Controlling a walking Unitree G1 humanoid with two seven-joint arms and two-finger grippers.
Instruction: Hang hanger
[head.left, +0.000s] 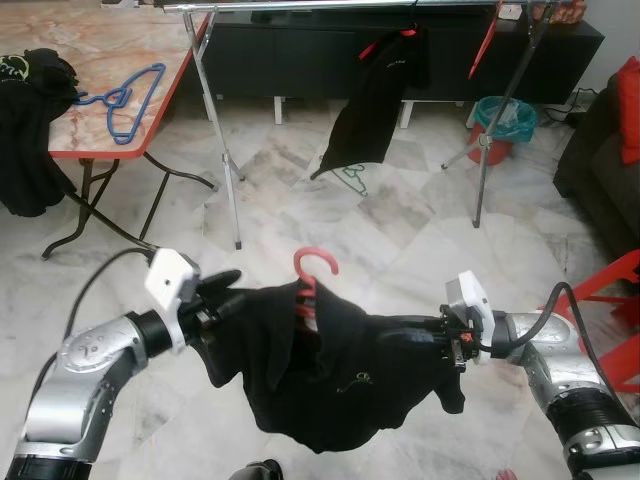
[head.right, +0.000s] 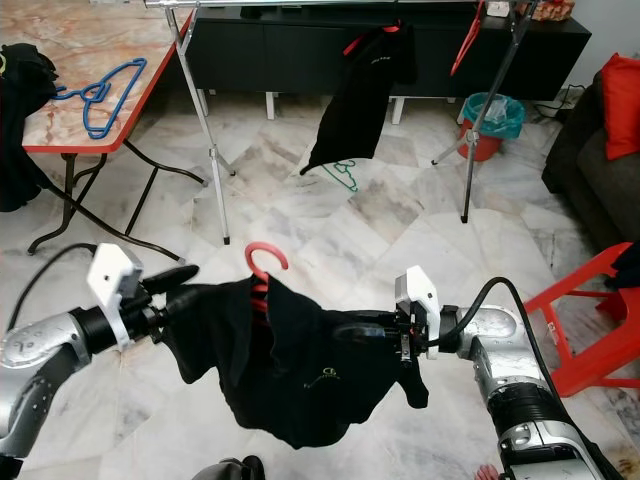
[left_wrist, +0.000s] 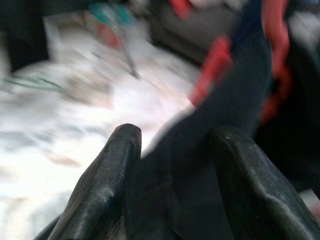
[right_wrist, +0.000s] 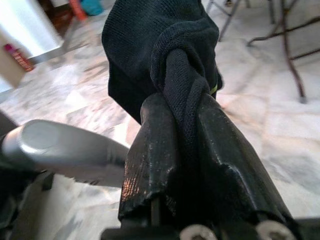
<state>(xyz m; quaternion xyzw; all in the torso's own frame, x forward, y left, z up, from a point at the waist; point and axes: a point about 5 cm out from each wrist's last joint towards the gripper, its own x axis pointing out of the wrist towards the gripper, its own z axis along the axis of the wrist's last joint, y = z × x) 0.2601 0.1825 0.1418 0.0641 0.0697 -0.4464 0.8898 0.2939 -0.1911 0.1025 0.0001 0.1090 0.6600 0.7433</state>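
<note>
left eye view shows a black shirt (head.left: 330, 375) on a red hanger (head.left: 308, 285) slung between the two arms, low before the robot; the left gripper (head.left: 222, 290) is open at one shoulder of the shirt and the right gripper (head.left: 410, 335) holds the other, so the long axis of the hanger runs crosswise, from the robot's left to its right, with the red hook (head.left: 315, 262) standing up about midway between them and a little nearer the left gripper; in the left wrist view the two black fingers (left_wrist: 105, 185) stand moderately parted with dark cloth lying between them, so i judge it open, with the cloth loose in it, though the blur leaves some doubt; in the right wrist view the fingers (right_wrist: 160, 150) are pressed tight on a bunched fold of the shirt; the clothes rail (head.left: 330, 6) lies ahead and well above, its bar also running crosswise, with another black garment (head.left: 375, 95) already hanging on it; the relation that matters, as i judge it: the hook is below and well short of the bar, roughly parallel to it, so both arms must lift and carry it forward together.
</note>
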